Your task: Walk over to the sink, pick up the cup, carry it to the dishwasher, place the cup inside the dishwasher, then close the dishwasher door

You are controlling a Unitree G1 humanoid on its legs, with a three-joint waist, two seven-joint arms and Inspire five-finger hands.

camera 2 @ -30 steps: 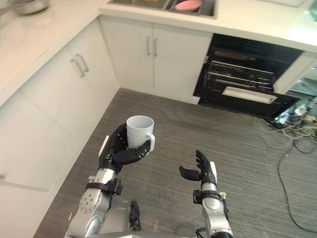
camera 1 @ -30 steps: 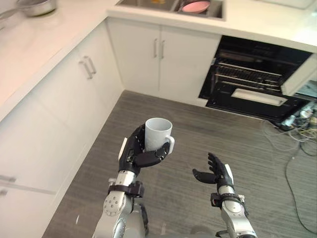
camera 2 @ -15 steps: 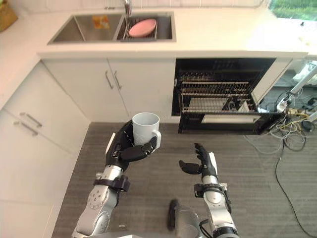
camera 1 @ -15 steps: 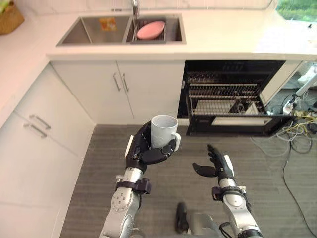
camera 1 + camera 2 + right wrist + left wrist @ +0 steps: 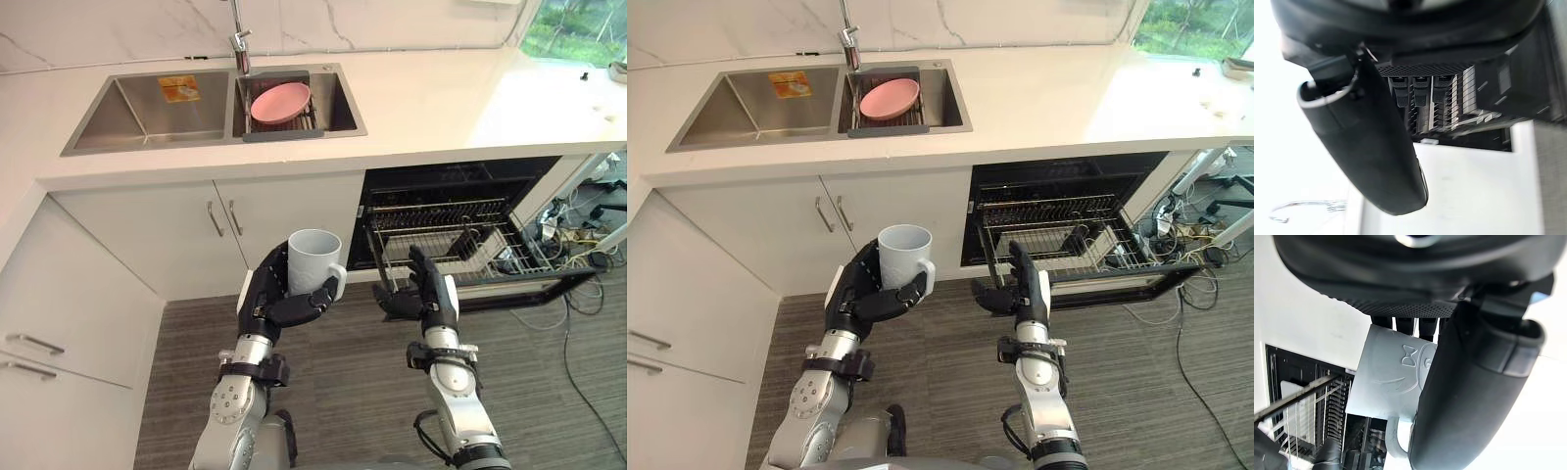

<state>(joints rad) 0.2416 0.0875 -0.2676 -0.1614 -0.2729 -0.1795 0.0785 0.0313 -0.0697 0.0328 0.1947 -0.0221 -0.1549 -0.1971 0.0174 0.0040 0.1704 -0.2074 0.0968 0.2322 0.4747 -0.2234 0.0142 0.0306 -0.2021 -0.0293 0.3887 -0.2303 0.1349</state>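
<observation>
The left hand (image 5: pixel 266 299) grips a white cup (image 5: pixel 313 260), fingers and thumb wrapped round it, upright above the floor (image 5: pixel 362 377). The right hand (image 5: pixel 432 292) hangs with fingers relaxed before the open dishwasher (image 5: pixel 460 230). A pink plate (image 5: pixel 280 101) lies in the sink (image 5: pixel 147 108).

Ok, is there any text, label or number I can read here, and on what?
Orange-yellow sticker in the left basin of the steel sink: print too small to read.
Raised mark on the pale grey ceramic mug in the left hand: partly covered by the thumb, not legible.
No other text visible.
</observation>
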